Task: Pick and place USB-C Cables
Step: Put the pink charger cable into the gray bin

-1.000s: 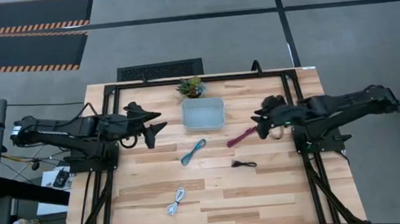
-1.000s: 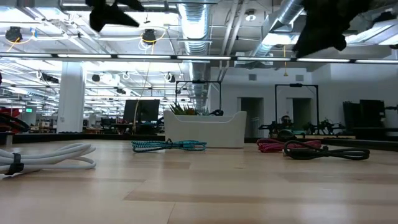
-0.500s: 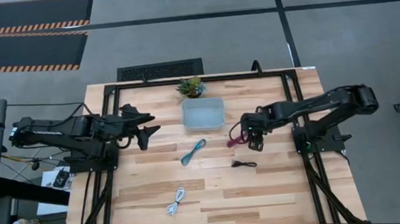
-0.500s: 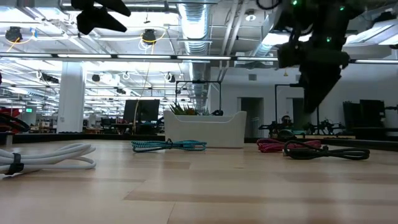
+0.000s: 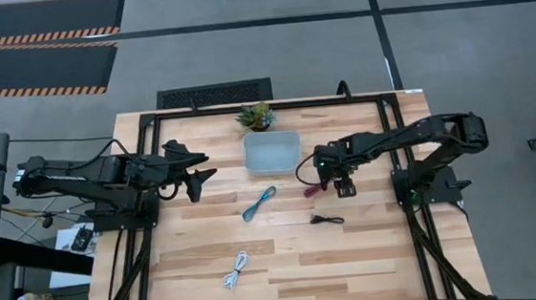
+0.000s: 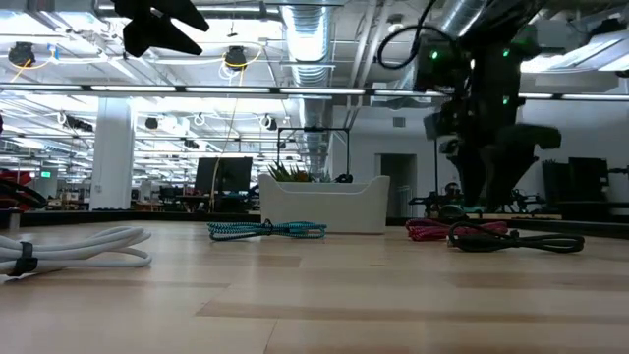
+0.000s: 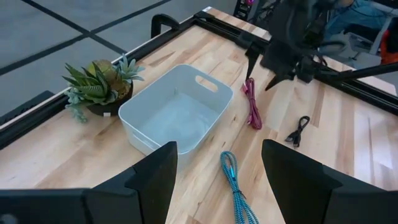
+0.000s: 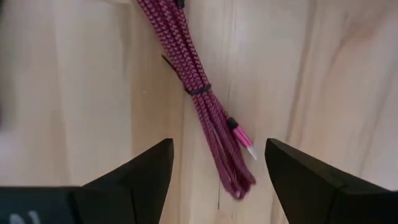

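The maroon cable bundle (image 8: 205, 99) lies flat on the wood, right of the clear bin (image 5: 271, 135). My right gripper (image 8: 217, 152) hangs open just above it, pointing down, with one finger on each side of the bundle's connector end and touching nothing. It also shows in the high view (image 5: 326, 174) and the low view (image 6: 482, 192). The teal cable (image 5: 260, 203), black cable (image 5: 326, 219) and white cable (image 5: 236, 269) lie on the table. My left gripper (image 5: 201, 174) waits open, raised, left of the bin.
A small potted plant (image 5: 256, 116) stands at the far edge behind the bin. The black cable lies just nearer than the maroon one (image 6: 432, 231). A black frame borders the table's far, left and right sides. Bare wood spreads toward the near edge around the white cable (image 6: 69, 251).
My right gripper has tipped to point down and come down over the maroon cable. It stays open. My left gripper has drawn back a little toward the left edge. No cable has moved.
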Robot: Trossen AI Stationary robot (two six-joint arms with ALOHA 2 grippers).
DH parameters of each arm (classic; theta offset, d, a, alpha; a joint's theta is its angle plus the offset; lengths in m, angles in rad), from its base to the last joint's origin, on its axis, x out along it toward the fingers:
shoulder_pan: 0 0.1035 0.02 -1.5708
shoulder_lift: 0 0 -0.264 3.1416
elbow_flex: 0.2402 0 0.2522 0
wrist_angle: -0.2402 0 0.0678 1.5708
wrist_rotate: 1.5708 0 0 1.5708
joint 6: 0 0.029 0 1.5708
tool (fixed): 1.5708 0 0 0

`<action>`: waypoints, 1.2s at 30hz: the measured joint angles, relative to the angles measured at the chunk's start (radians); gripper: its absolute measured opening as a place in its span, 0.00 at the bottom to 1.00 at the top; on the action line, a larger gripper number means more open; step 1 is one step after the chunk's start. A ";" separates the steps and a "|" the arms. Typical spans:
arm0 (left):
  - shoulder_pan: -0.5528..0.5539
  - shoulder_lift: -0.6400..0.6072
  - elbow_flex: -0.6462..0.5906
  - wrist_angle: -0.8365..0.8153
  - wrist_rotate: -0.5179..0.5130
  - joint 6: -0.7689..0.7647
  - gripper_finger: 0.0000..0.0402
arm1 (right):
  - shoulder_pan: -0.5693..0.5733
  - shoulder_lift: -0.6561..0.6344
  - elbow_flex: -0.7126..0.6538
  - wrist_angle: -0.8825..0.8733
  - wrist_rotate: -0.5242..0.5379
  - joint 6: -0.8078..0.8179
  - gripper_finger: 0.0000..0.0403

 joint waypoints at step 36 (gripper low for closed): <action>0.001 0.000 -0.001 0.043 -0.007 0.015 0.56 | 0.067 -0.148 -0.004 0.225 0.007 0.277 0.04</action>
